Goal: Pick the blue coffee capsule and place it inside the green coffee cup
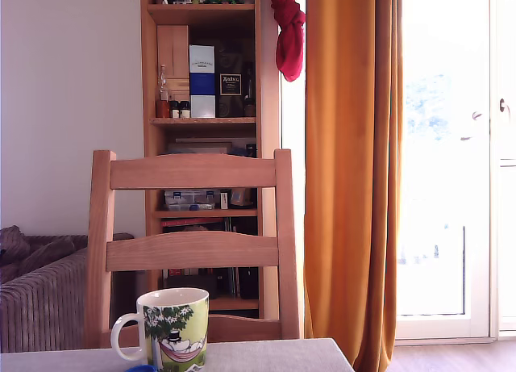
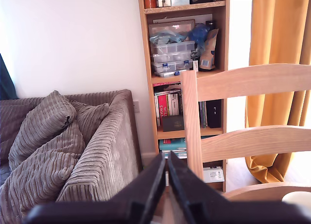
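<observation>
From the exterior view I can see the green coffee cup (image 1: 172,328), a ceramic mug with a white handle and rim and a leafy green cartoon print, standing upright at the near edge of the grey counter (image 1: 274,356), its handle turned toward the exterior view's left. Just beside its base, right at the bottom of that picture, a sliver of bright blue shows: I take it for the blue coffee capsule (image 1: 140,369), resting on the counter at the cup's handle side, though most of it is cut off. My arm does not appear in that view at all. In the wrist view the black end effector (image 2: 166,178) points out level across the room, not down at the counter, with its two fingers pressed together and nothing between them; I judge this a parked or starting pose, with the capsule not yet approached. To pick, I would have to tip the wrist downward and spread the fingers first. The counter looks plain and matte grey, bare apart from the cup and capsule as far as I can see. Behind it stands a wooden slat-back chair (image 1: 192,251), then a tall wooden bookshelf (image 1: 201,122) crowded with boxes and books, a grey corduroy sofa (image 2: 73,151) with cushions, an orange curtain (image 1: 351,170) and a bright glazed door (image 1: 447,154).
</observation>
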